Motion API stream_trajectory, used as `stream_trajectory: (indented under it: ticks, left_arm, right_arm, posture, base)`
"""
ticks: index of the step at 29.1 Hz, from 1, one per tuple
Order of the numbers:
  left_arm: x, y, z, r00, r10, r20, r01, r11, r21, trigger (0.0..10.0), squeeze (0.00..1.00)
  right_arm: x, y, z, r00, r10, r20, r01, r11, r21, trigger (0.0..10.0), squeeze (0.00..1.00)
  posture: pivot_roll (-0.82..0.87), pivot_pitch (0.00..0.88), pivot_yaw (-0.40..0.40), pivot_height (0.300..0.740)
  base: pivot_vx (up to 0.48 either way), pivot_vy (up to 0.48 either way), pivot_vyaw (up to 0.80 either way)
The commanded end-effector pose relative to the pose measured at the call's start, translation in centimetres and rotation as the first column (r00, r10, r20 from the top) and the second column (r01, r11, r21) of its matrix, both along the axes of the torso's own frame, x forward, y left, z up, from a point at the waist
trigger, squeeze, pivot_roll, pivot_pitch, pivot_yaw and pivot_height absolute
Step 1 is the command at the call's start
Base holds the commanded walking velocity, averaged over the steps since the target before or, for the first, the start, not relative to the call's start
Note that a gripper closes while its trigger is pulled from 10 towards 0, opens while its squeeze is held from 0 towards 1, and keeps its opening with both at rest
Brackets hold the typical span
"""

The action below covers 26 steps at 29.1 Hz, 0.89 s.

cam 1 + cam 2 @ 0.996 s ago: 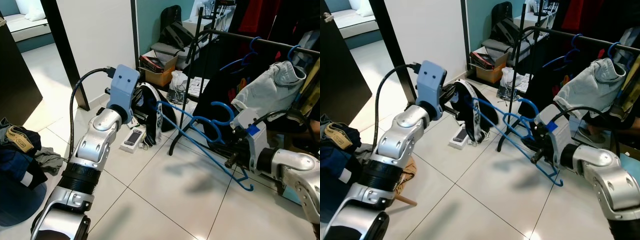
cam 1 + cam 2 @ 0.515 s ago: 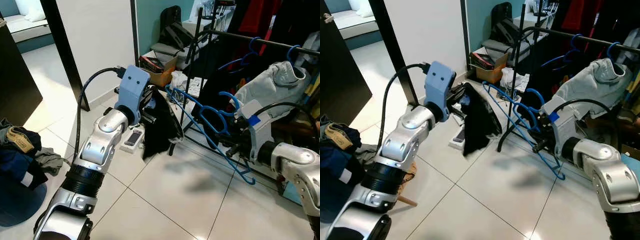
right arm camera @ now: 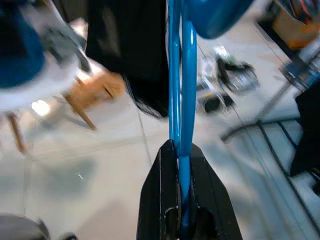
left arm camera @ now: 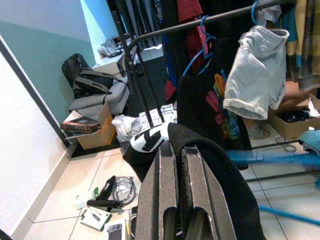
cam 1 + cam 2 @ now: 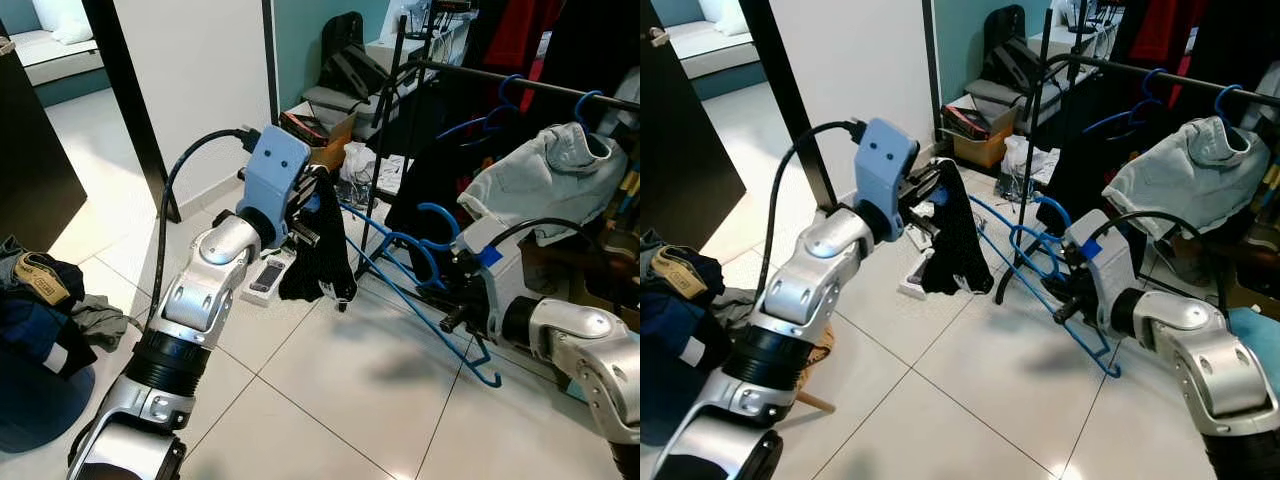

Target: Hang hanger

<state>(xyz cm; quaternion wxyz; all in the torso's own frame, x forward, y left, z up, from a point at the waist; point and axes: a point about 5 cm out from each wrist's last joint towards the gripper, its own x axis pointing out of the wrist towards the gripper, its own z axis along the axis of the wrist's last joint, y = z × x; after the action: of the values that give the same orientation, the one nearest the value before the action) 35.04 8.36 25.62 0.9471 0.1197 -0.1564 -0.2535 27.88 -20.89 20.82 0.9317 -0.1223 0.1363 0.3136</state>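
Note:
A blue plastic hanger (image 5: 400, 285) slants across the floor space in front of the clothes rack, with its hook (image 5: 437, 216) up near the rack. My right gripper (image 5: 455, 318) is shut on its lower bar; the right wrist view has the fingers (image 3: 165, 200) clamped on the blue bars (image 3: 181, 75). A black garment (image 5: 322, 250) with white print hangs next to the hanger's upper end. My left gripper (image 5: 315, 200) is shut on this garment, and the cloth (image 4: 215, 165) drapes over the fingers (image 4: 167, 185).
The black rack rail (image 5: 520, 80) carries denim shorts (image 5: 545, 180) on a blue hanger and dark clothes. Its post (image 5: 385, 130) stands just behind the garment. A cardboard box (image 5: 320, 135), bags and small items (image 5: 265, 275) lie on the floor. A clothes pile (image 5: 40, 300) sits at left.
My left gripper has risen and moved toward the rack with the black garment, which now hangs narrower. The hanger lifted half a second ago and has since dropped back lower.

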Motion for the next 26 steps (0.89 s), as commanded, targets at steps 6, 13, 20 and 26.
stream_trajectory:
  ticks: [6,13,20,26]
  left_arm:
    - [0.3,1.3,-0.3,0.999,0.030,0.011,-0.030,0.998,0.046,10.0,0.00]
    - [0.5,2.0,0.1,0.998,0.050,0.027,-0.051,0.998,0.042,10.0,0.00]
    - [0.2,1.4,0.1,0.999,0.025,0.033,-0.026,0.999,0.041,10.0,0.00]
    - [0.2,1.2,0.3,0.999,0.019,0.037,-0.020,0.999,0.039,10.0,0.00]
  right_arm:
    - [-1.5,-2.4,2.3,0.998,0.021,0.061,-0.026,0.997,0.077,10.0,0.00]
    - [-3.3,-4.2,1.2,0.999,0.047,-0.027,-0.047,0.999,0.011,10.0,0.00]
    - [-3.8,-4.4,0.2,0.995,0.057,-0.085,-0.060,0.998,-0.030,10.0,0.00]
    - [-4.2,-3.8,-0.7,0.985,0.098,-0.140,-0.103,0.994,-0.027,10.0,0.00]
  posture:
    - [-0.08,0.000,0.045,0.740]
    - [-0.09,0.000,0.048,0.740]
    - [-0.09,0.000,0.051,0.740]
    - [-0.09,0.000,0.052,0.740]
  base:
    - [0.000,0.000,0.00]
    - [0.000,0.000,0.00]
    - [0.000,0.000,0.00]
    - [0.000,0.000,0.00]
